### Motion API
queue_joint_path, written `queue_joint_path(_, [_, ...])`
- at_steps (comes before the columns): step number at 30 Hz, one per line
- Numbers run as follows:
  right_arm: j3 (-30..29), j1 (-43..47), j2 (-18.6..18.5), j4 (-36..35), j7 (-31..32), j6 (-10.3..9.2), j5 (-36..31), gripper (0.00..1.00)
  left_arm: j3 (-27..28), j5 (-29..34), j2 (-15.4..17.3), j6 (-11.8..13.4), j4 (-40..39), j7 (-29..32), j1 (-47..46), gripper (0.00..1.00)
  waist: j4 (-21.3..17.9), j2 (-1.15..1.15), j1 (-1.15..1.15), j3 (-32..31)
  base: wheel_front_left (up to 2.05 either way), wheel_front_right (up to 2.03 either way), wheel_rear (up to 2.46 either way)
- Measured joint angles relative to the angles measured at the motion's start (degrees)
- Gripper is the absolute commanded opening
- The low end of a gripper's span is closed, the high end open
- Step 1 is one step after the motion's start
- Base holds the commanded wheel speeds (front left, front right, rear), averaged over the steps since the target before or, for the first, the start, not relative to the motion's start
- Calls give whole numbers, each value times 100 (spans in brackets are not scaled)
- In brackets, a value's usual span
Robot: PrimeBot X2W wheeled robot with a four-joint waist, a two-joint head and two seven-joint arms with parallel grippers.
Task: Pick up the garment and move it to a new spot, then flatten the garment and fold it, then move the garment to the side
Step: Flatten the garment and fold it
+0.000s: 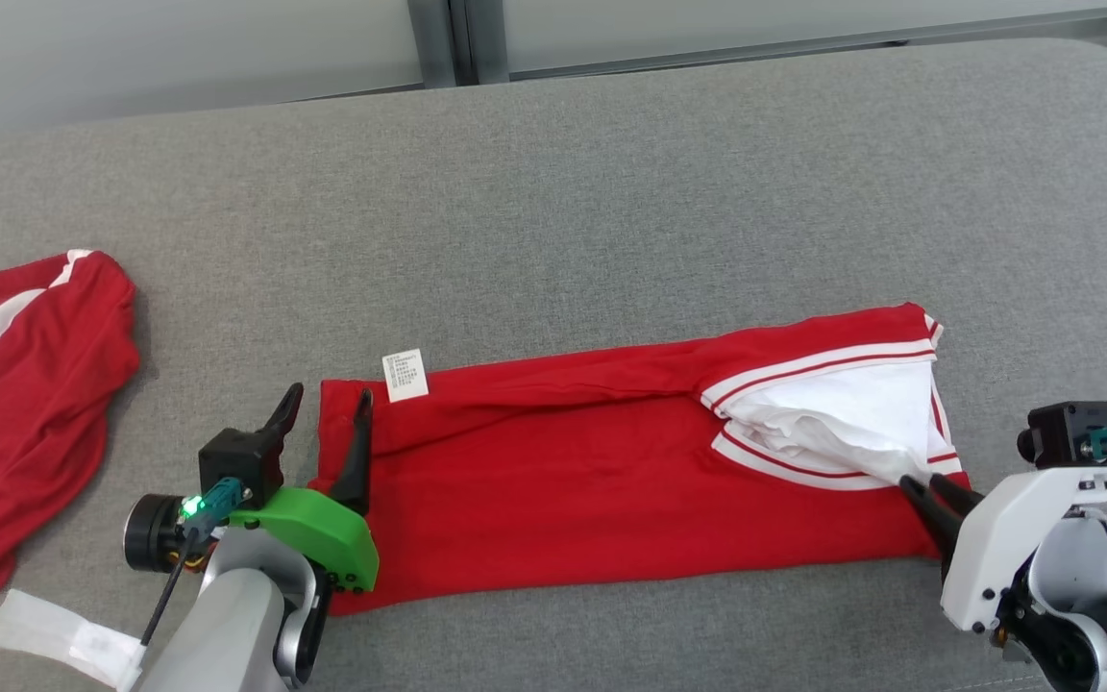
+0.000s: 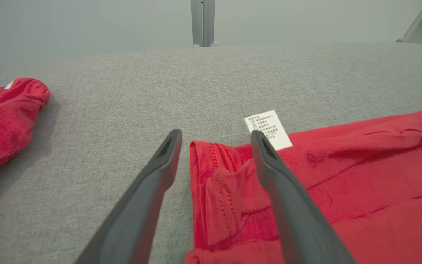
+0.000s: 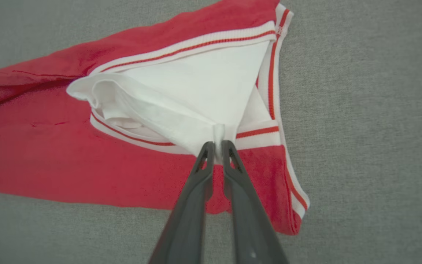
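A: Red jersey [image 1: 563, 461] — lying which way?
B: Lengthwise, left to right on the grey cushion [image 1: 611, 192]. Hem corner between parted fingers of the left hand [image 1: 330, 390]; white lining [image 3: 196, 84] at the neck end clamped in the right hand [image 1: 921, 481].
A: Nearer?
B: Neither, probably — one per end.

Garment [image 1: 611, 461]: red, with white trim striped in red
Pose: folded into a long flat band, running left to right
Place: on the grey fabric surface [image 1: 611, 192]
Right end: white lining [image 1: 842, 418] bunched in a V-shaped opening
Left end: rumpled hem, white care tag [image 1: 405, 375] poking past the far edge
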Motion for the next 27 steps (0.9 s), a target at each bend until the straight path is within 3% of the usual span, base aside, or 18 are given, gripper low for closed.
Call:
queue_joint_path(6, [-103,297,103,-119,352,0,5,100,806,-8,-167,-138,-664,0,423,100,43,0,0,-86,0,0,0])
queue_joint_path(10, [-576,270,267,-312,25,0,-82,100,1533,121,-421,-423,-1528,0,923,100,108,0,0,-153,0,0,0])
queue_joint_path(16, [-1018,-7,550,-56,-365,0,-250,100,2328,272,-713,-708,-2521,-1,1506,100,206,0,0,-245,0,0,0])
queue_joint_path(27, [-1262,-971,686,1505,-589,0,-616,100,2361,508,-792,-757,-2925,-1,1944,100,428,0,0,-295,0,0,0])
